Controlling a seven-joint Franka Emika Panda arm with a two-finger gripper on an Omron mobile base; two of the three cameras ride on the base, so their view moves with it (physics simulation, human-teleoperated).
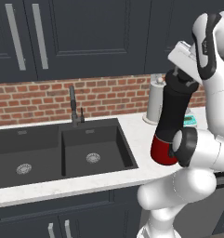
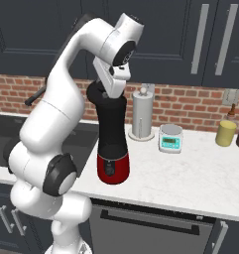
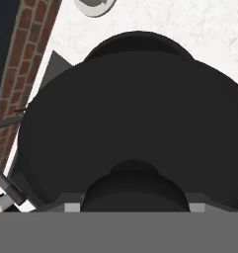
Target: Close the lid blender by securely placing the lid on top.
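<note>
Currently my gripper [image 2: 105, 92] sits atop the blender [image 2: 112, 144] on the worktop [image 2: 190, 173], apparently pinching the lid [image 3: 133, 128]; jaw gap unclear. Risk: releasing it off-centre leaves it tilted, unseated.

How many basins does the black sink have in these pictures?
2. In the left base view, the left basin runs off the picture's left edge; the right basin lies beside it, under the faucet, with a drain each. Further basins may be hidden beyond the edge.
</note>
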